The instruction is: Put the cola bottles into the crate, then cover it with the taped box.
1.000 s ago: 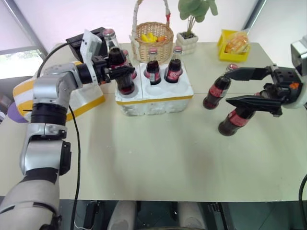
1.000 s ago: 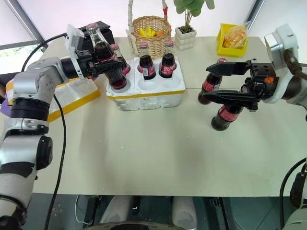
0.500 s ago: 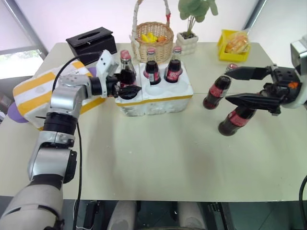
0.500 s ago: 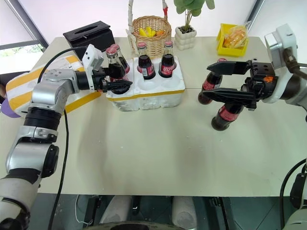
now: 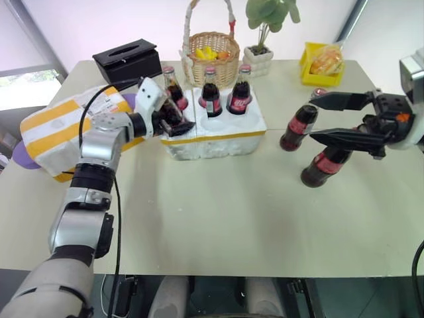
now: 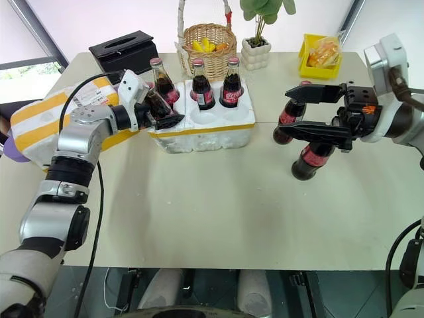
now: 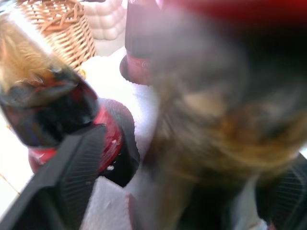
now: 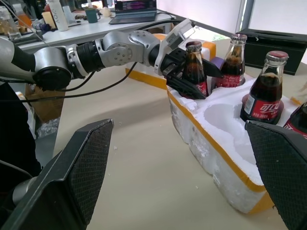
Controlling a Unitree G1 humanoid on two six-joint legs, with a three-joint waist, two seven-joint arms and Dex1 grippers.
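Observation:
The crate is a low white foam tray with a yellow strip, at the table's middle back. Three cola bottles stand in its rear wells. Another bottle stands in the front-left well, with my left gripper open and a finger on each side of it. The taped box, white with yellow bands, lies tilted behind my left arm. On the right, two more bottles stand on the table. My right gripper hovers open above them, holding nothing.
A black tissue box sits at the back left. A wicker basket and a potted plant stand behind the crate. A yellow snack tray is at the back right. The near half of the table is bare.
My left gripper came down with the bottle and set it into the front-left well, and its fingers have spread off it. The right gripper has not moved.

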